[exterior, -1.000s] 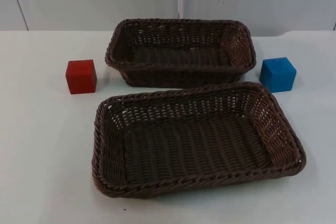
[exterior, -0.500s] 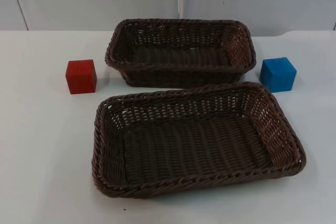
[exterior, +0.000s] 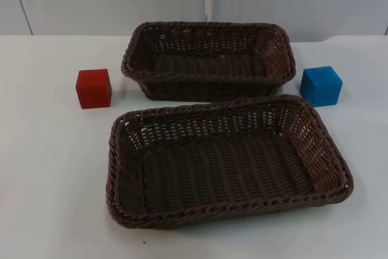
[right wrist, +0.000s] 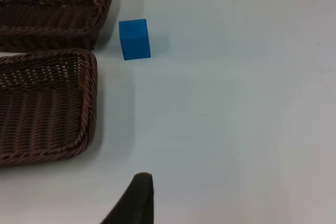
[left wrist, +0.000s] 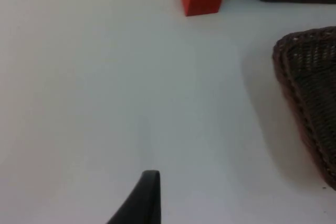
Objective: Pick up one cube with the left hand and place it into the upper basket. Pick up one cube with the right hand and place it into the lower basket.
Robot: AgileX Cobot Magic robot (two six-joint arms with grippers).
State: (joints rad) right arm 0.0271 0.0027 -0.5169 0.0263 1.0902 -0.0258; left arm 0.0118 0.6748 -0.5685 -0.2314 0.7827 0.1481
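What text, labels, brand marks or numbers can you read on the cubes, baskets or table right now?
None: no readable text anywhere.
red cube: plain faces, no marking.
blue cube: plain faces, no marking.
upper basket and lower basket: bare brown weave, no tag.
table: plain white.

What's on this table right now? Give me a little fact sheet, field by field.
red cube: on the table, left of the upper basket
blue cube: on the table, right of the upper basket
upper basket: holds no cube
lower basket: holds no cube
left gripper: over bare table, apart from the red cube
right gripper: over bare table, apart from the blue cube
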